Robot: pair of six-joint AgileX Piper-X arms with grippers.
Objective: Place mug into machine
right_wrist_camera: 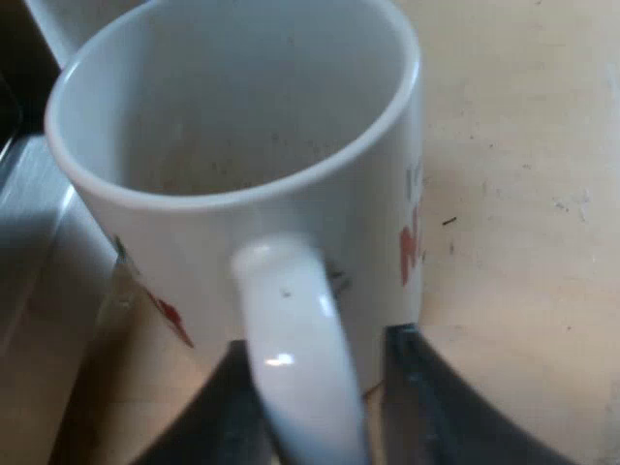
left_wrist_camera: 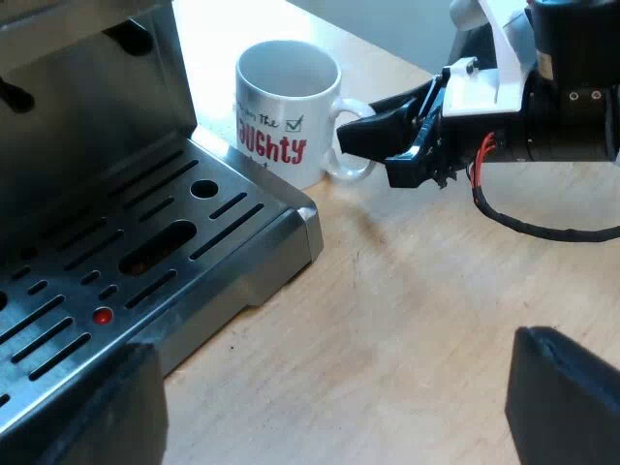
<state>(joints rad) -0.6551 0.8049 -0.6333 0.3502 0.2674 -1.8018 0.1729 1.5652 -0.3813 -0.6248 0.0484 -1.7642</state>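
A pale wooden tabletop spreads under the left tool, its grain faint and its surface marked by small dark specks and thin scuffs. A soft shadow lies on the wood just below the right tool. Beyond that tool, strong light washes the tabletop almost white. Past the tabletop's far edge a flat grey-green surface shows; wall or floor, I cannot tell. Beside the right tool the wood carries a short dark scratch.
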